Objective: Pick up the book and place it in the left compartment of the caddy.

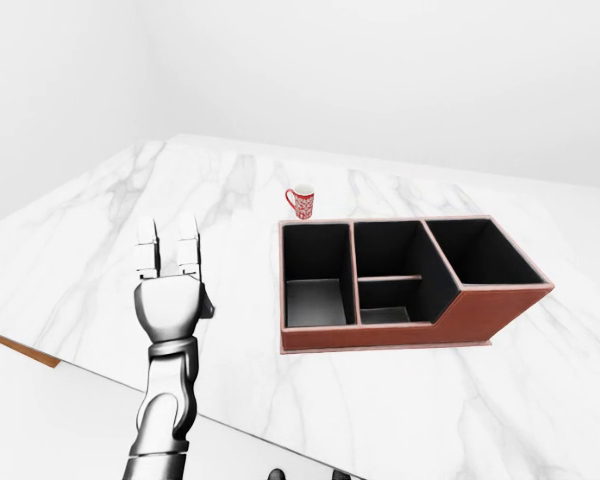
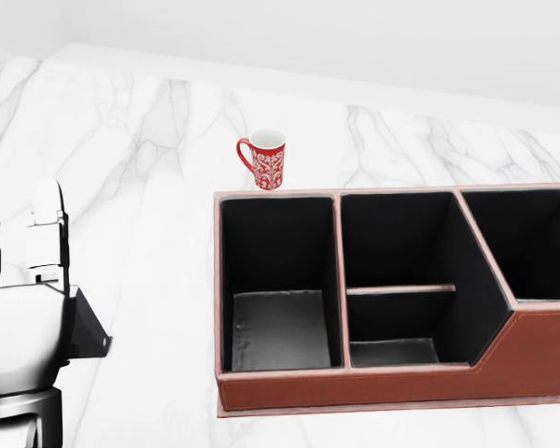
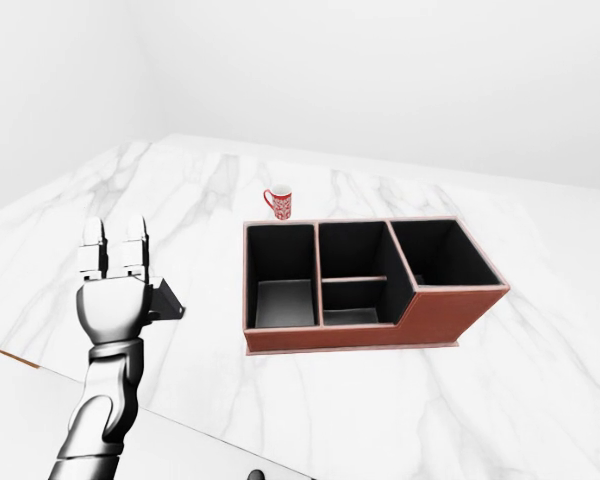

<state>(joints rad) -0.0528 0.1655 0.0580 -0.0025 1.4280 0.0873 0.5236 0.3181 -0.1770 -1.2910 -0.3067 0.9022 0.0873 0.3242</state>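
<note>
My left robot hand (image 1: pixel 168 290) is raised left of the caddy (image 1: pixel 410 284), fingers straight up, released, holding nothing. One book (image 3: pixel 167 298), dark, peeks out behind it, flat on the table (image 1: pixel 90 230). One caddy, all compartments empty. One red mug (image 2: pixel 264 159) just beyond its left compartment. White marble table, plain white walls.

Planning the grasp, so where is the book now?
In the head view the book lies at lower left on the marble counter, mostly hidden behind the left hand, left of the caddy.
</note>
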